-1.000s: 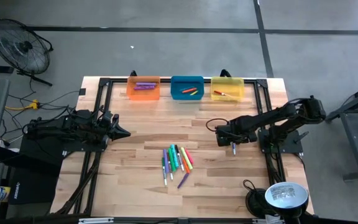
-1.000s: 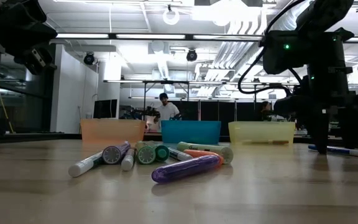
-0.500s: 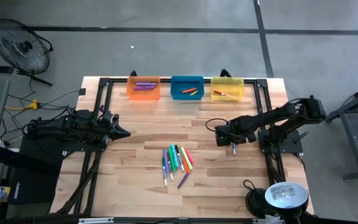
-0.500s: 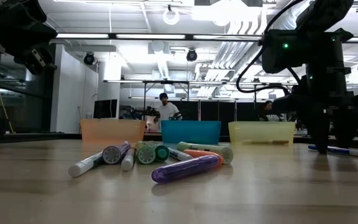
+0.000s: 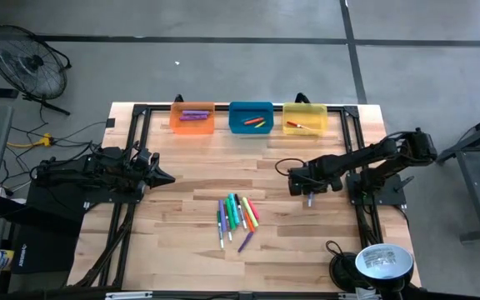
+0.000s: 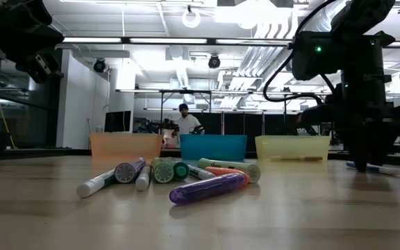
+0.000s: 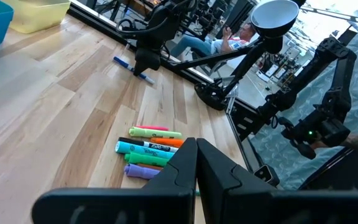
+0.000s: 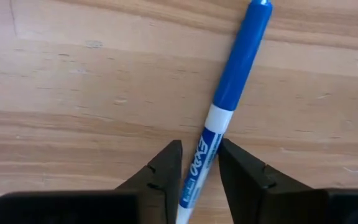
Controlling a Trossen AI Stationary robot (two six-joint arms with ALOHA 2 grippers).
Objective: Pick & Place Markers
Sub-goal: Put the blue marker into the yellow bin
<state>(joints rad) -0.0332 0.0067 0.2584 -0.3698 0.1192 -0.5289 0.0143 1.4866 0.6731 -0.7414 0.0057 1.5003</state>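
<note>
A blue marker (image 8: 229,106) with a white barrel lies on the wooden table at the right, and my right gripper (image 8: 199,171) is closing around it from above. Several coloured markers (image 5: 236,218) lie in a loose heap at the table's middle. At the far edge stand an orange bin (image 5: 193,117), a blue bin (image 5: 251,117) and a yellow bin (image 5: 305,118), each holding markers. My left gripper (image 5: 171,177) hangs shut above the table's left side, touching nothing. My right gripper has the blue marker's white barrel (image 8: 197,163) between its two fingers, not yet pinched, below the blue cap. The fingers point down from above and lie across the marker. The marker rests flat on the table.
A round lamp (image 5: 382,260) stands at the near right corner. Black frame rails (image 5: 132,150) run along the table's left, right and far sides. A person (image 6: 184,119) is in the room beyond the bins. Bare wood lies between the heap and the bins.
My right gripper's fingers have closed in on the blue marker. The marker has turned a little on the table. The left arm has kept still.
</note>
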